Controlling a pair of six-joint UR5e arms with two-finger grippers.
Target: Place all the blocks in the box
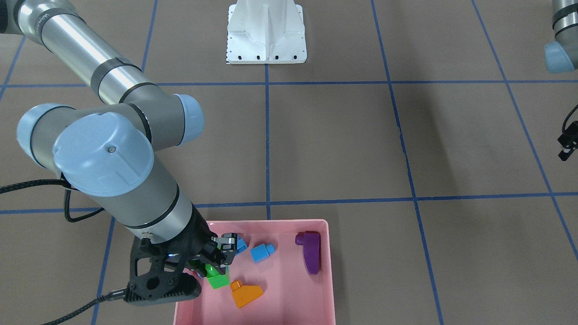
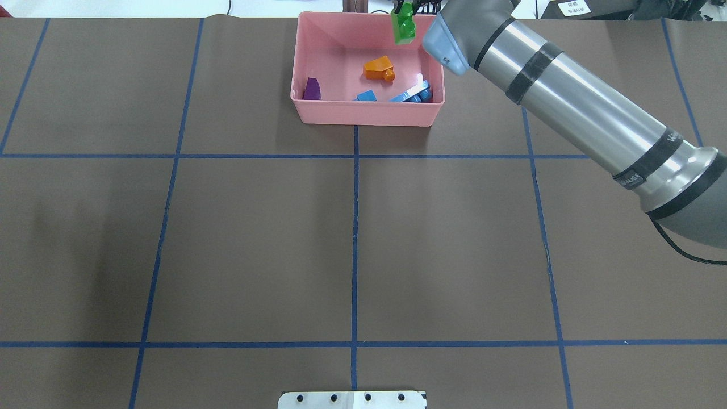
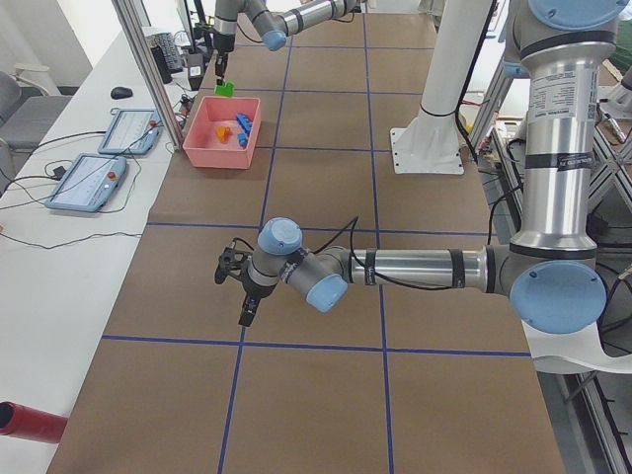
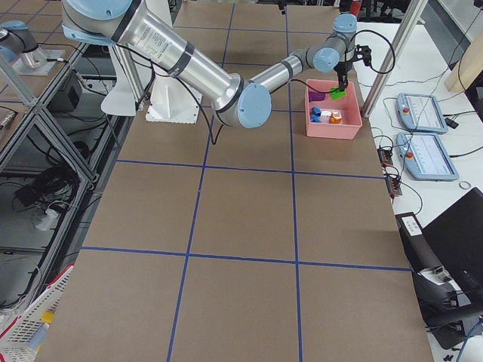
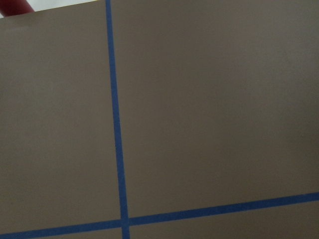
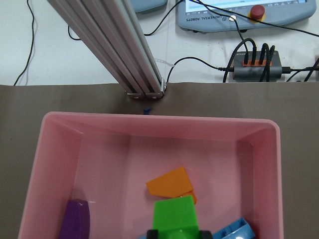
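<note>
The pink box (image 1: 271, 221) stands at the table's far edge from me, and also shows in the overhead view (image 2: 363, 113) and the right wrist view (image 6: 149, 117). Inside lie the orange sloped brick (image 1: 246, 293) (image 2: 377, 68) (image 6: 169, 183), the small blue cube (image 1: 263, 252) (image 2: 366, 96), the long blue bar (image 2: 412, 94), partly hidden by the gripper in the front view, and the purple curved brick (image 1: 310, 253) (image 2: 312, 90) (image 6: 76, 221). My right gripper (image 1: 212, 266) is shut on the green brick (image 1: 217, 279) (image 2: 404, 27) (image 6: 174, 214), held above the box floor. My left gripper (image 1: 568, 142) hangs far off over bare table; I cannot tell if it is open.
The white robot base (image 1: 266, 36) stands mid-table on my side. An aluminium post (image 6: 119, 50) rises right behind the box, with teach pendants (image 6: 224, 12) and cables beyond it. A red cylinder (image 3: 30, 420) lies off the table's left end.
</note>
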